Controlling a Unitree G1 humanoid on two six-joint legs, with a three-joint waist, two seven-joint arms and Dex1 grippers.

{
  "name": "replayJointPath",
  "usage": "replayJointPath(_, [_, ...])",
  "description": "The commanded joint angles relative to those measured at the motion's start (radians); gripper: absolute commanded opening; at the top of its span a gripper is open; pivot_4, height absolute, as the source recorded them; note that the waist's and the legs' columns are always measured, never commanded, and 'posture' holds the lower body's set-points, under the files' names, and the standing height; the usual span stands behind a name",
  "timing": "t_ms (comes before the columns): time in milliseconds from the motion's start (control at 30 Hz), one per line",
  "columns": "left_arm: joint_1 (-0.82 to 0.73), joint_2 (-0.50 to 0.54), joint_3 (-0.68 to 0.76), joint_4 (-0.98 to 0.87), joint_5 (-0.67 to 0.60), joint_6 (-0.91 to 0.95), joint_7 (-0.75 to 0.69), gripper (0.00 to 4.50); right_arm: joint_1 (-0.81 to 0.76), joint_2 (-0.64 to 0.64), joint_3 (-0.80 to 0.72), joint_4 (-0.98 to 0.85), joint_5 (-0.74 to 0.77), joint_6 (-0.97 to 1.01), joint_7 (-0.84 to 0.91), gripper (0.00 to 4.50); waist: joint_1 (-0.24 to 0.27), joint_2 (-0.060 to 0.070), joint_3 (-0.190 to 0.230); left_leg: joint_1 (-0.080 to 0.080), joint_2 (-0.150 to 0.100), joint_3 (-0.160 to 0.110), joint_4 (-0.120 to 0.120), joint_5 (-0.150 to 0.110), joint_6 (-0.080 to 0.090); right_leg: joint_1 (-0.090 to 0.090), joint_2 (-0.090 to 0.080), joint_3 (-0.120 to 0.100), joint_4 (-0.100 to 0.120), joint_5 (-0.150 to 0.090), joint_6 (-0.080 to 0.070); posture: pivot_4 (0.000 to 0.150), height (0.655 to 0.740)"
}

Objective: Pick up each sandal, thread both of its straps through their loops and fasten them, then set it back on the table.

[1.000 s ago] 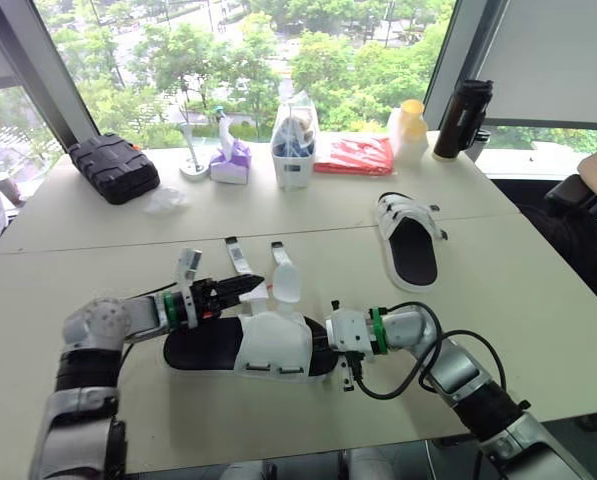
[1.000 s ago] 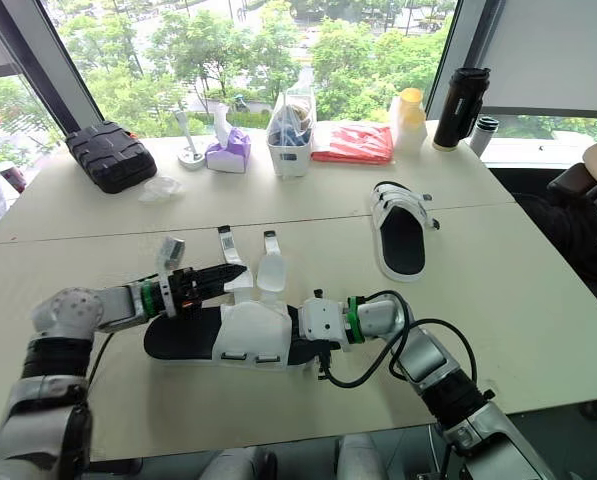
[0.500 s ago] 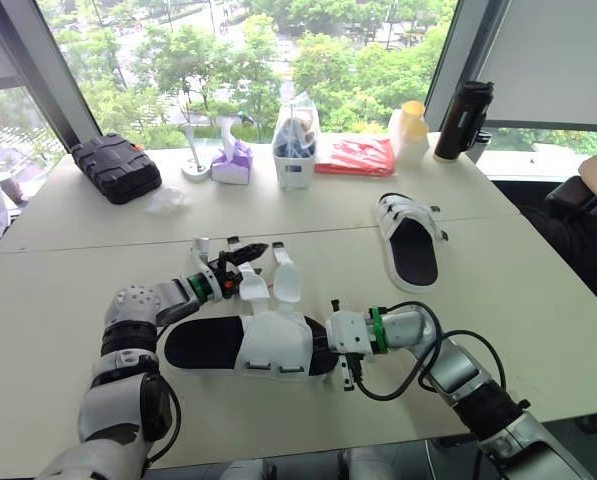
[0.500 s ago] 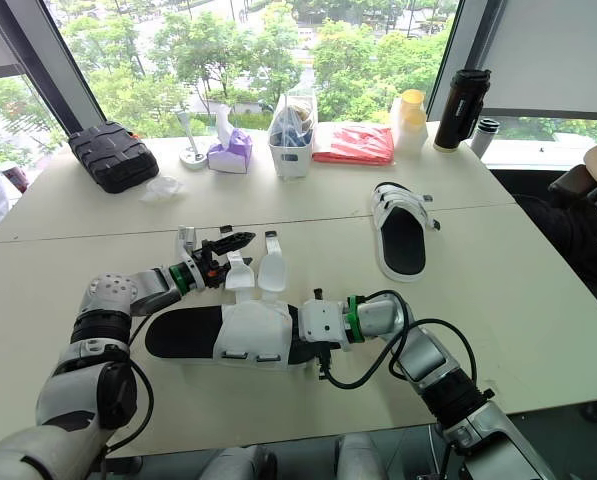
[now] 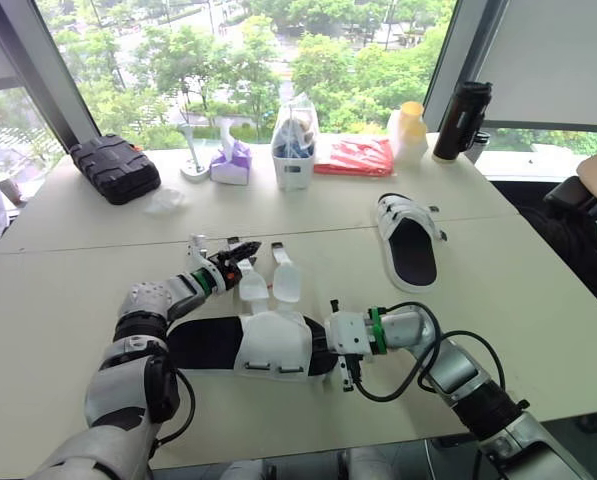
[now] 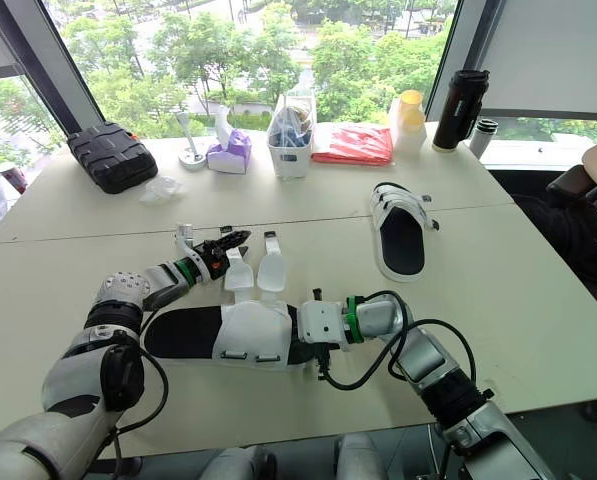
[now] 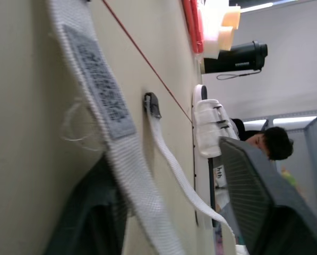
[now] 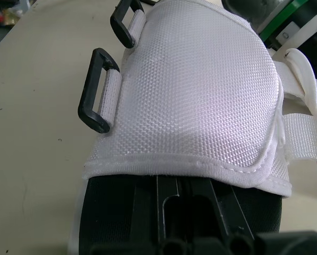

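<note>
Currently the left claw [image 5: 242,250] is released, its fingers [image 7: 256,191] apart on either side of the white webbing strap with the grey hook patch [image 7: 101,93], which is raised off the beige tabletop [image 5: 538,300], passing over one finger. The right claw [image 5: 323,348] looks clenched on the end of the black-soled sandal with the white woven fabric upper [image 5: 273,345], which rests on the tabletop between the two claws. Risk: with the strap flat and limp, closing may scrape the tabletop and catch only an edge, or nothing. The second white strap with the black tip [image 7: 166,154] lies just beside it and could be pinched too. A hard pull could twist the sole out of the right claw's end hold. The upper is domed, of tight mesh weave. Both straps splay out toward the left claw, unthreaded. The two black rectangular plastic loops [image 8: 97,90] sit empty, across the upper from the left claw.
</note>
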Motion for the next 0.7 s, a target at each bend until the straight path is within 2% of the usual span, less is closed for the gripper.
replayJointPath(33, [-0.022, 0.013, 0.021, 0.01, 0.018, -0.024, -0.013, 0.6, 0.009, 0.002, 0.029, 0.02, -0.033, 0.007, 0.004, 0.0, 0.001, 0.0, 0.0, 0.0, 0.0, 0.0, 0.0, 0.0, 0.0, 0.0, 0.0, 0.0, 0.0, 0.0, 0.0, 0.15, 0.74])
replayJointPath(67, [-0.023, 0.019, 0.013, -0.001, 0.026, -0.026, -0.034, 0.08, 0.009, 0.002, 0.03, 0.021, -0.034, 0.007, 0.005, 0.0, 0.001, 0.0, 0.0, 0.0, 0.0, 0.0, 0.0, 0.0, 0.0, 0.0, 0.0, 0.0, 0.0, 0.0, 0.0, 0.15, 0.74])
replayJointPath(100, [-0.022, 0.026, -0.001, -0.025, 0.033, -0.023, -0.063, 0.02, 0.009, 0.003, 0.032, 0.022, -0.035, 0.005, 0.006, 0.0, 0.001, 0.0, -0.001, 0.001, 0.0, 0.0, 0.0, 0.0, 0.0, 0.001, 0.0, 0.0, 0.0, 0.0, 0.0, 0.15, 0.74])
replayJointPath(200, [0.002, 0.041, -0.087, -0.145, 0.078, -0.018, -0.172, 0.02, 0.007, 0.001, 0.034, 0.026, -0.038, 0.0, 0.008, 0.0, 0.0, 0.0, 0.0, 0.0, 0.0, -0.001, 0.0, 0.0, 0.0, 0.0, 0.001, 0.0, 0.0, 0.0, 0.0, 0.15, 0.74])
replayJointPath(267, [0.064, 0.057, -0.2, -0.361, 0.1, -0.015, -0.283, 0.02, 0.005, -0.001, 0.034, 0.03, -0.038, -0.004, 0.011, 0.0, -0.002, 0.0, 0.0, -0.001, 0.0, -0.001, -0.001, 0.0, 0.0, 0.0, 0.001, 0.0, 0.0, 0.0, 0.0, 0.15, 0.74])
replayJointPath(367, [0.142, 0.078, -0.293, -0.584, 0.118, -0.045, -0.371, 0.02, 0.002, -0.006, 0.035, 0.036, -0.039, -0.012, 0.018, 0.0, 0.0, 0.0, 0.0, -0.002, 0.001, -0.001, -0.002, 0.0, -0.001, -0.002, 0.001, 0.0, -0.001, 0.0, 0.0, 0.15, 0.74])
replayJointPath(467, [0.242, 0.138, -0.395, -0.855, 0.162, -0.173, -0.51, 0.02, -0.002, -0.009, 0.037, 0.043, -0.04, -0.019, 0.025, 0.0, -0.001, 0.0, 0.0, -0.001, 0.002, 0.0, -0.003, 0.0, -0.001, -0.002, 0.001, 0.001, -0.001, 0.0, 0.0, 0.15, 0.74])
replayJointPath(567, [0.296, 0.177, -0.439, -0.99, 0.192, -0.271, -0.582, 0.02, -0.004, -0.011, 0.038, 0.047, -0.038, -0.023, 0.028, 0.0, 0.003, 0.0, 0.0, -0.001, 0.002, 0.0, -0.004, 0.0, -0.001, -0.002, 0.002, 0.001, -0.001, 0.0, -0.001, 0.15, 0.74])
replayJointPath(700, [0.395, 0.29, -0.536, -1.145, 0.304, -0.483, -0.744, 0.02, -0.004, -0.014, 0.042, 0.053, -0.037, -0.032, 0.038, 0.0, 0.002, 0.0, 0.0, 0.0, 0.002, 0.0, -0.005, 0.0, 0.001, -0.002, 0.002, 0.001, -0.002, 0.0, -0.002, 0.15, 0.74])
